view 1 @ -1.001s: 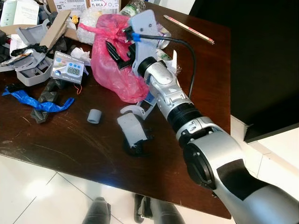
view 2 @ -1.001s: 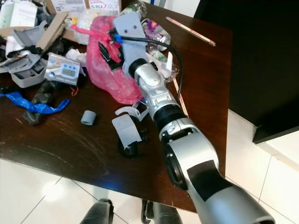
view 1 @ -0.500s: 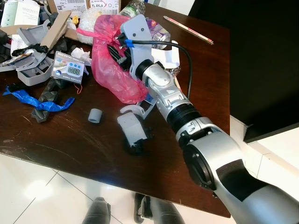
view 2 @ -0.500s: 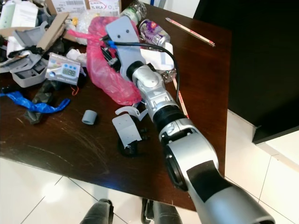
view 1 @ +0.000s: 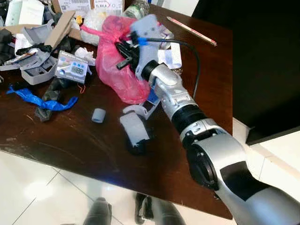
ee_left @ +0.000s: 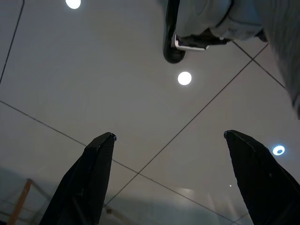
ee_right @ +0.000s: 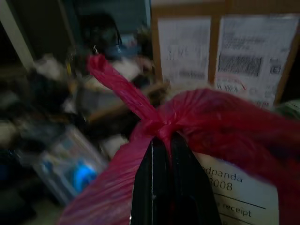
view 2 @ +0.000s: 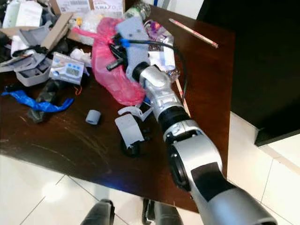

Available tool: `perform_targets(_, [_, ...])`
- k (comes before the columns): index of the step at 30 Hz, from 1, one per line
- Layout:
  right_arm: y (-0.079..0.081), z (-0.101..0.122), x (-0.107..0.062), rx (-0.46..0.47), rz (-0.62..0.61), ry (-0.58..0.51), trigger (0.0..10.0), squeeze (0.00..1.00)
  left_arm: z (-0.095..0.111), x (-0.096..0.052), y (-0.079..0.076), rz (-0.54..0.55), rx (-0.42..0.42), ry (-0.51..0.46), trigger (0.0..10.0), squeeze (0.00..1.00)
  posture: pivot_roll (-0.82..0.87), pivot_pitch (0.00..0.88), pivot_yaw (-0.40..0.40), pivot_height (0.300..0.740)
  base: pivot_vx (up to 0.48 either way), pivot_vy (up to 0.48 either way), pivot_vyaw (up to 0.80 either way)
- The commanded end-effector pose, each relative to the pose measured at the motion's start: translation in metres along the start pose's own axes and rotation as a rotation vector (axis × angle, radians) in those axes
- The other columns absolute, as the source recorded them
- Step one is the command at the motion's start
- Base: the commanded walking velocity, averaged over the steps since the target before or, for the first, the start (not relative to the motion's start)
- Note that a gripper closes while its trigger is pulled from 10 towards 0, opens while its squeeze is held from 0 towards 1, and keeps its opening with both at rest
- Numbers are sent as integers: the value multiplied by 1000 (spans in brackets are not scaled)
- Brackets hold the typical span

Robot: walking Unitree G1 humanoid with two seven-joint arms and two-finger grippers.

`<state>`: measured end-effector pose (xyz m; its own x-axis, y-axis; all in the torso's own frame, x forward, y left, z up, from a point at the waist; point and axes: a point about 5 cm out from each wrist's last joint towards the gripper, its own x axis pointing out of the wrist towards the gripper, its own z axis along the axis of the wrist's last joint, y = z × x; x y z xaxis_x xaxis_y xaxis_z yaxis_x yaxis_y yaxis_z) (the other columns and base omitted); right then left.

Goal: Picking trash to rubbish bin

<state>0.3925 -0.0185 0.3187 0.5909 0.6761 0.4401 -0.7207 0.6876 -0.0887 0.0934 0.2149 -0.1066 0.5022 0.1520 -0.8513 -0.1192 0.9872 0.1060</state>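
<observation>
Rolled since earlier, the right pincer (ee_right: 161,154) clamped the crumpled pink plastic bag's (view 1: 112,61) knot, upper centre; lifting clear seemed next.

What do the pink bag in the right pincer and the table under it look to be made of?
The pink bag, pinched at its knot by the right pincer, looks like thin, crinkly plastic film: it is wrinkled. The table looks like dark, glossy wood or veneer, with scuffs and reflections.

Red plastic bag (view 1: 115,65), knotted, crumpled, receipt outside; rests on table at 11 o'clock among clutter.
</observation>
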Motion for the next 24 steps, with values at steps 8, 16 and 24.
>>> perform_targets(8, [-43,45,-19,303,-77,-323,0,0,-4,1,-3,-13,5,55,10000,0,245,237,-135,740,0,0,0])
perform_targets(16, [-66,65,-34,387,-106,-465,0,0,7,4,1,-10,10,42,10000,0,247,185,-122,740,0,0,0])
perform_targets(24, [-123,88,-84,280,-385,-527,0,0,17,8,0,-11,9,30,10000,0,238,154,-112,740,0,0,0])
